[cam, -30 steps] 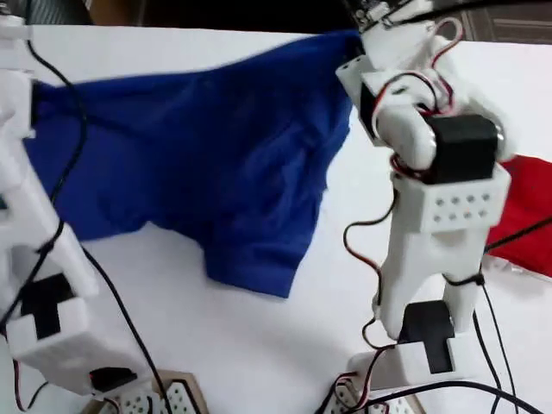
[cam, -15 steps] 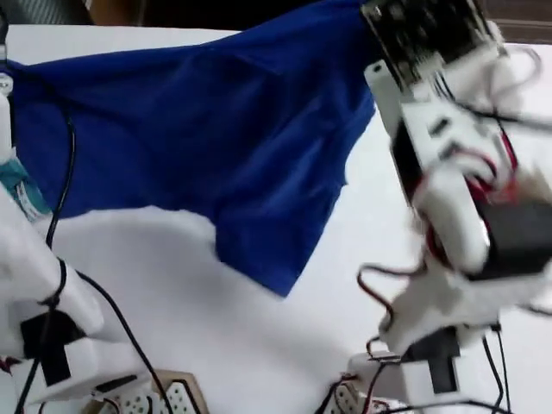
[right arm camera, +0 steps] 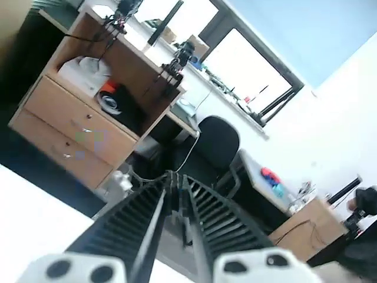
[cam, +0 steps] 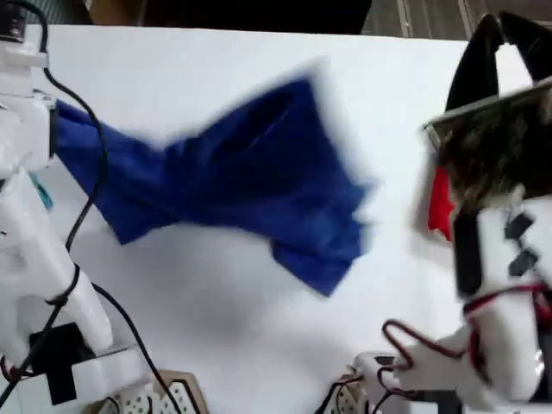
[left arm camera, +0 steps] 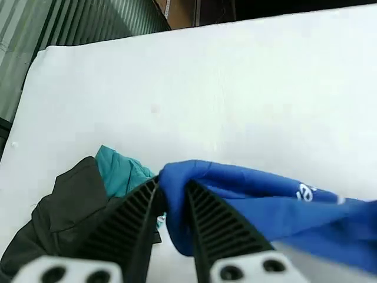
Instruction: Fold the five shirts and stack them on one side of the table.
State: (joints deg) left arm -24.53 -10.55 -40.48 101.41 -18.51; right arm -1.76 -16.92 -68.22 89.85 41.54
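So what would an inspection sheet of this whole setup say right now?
Surface: white table.
Job's things: blue shirt bunched and pulled out from the left gripper; red shirt beside the right arm; teal garment and dark garment crumpled together in a heap.
Clutter: nothing seen.
Grippers: left gripper shut on the blue shirt's edge; right gripper shut on nothing, raised and pointing out at the room.
Cables: black cable hangs along the left arm, crossing the blue shirt; red wires near the right arm's base.
Surroundings: wooden desk, office chair, windows.
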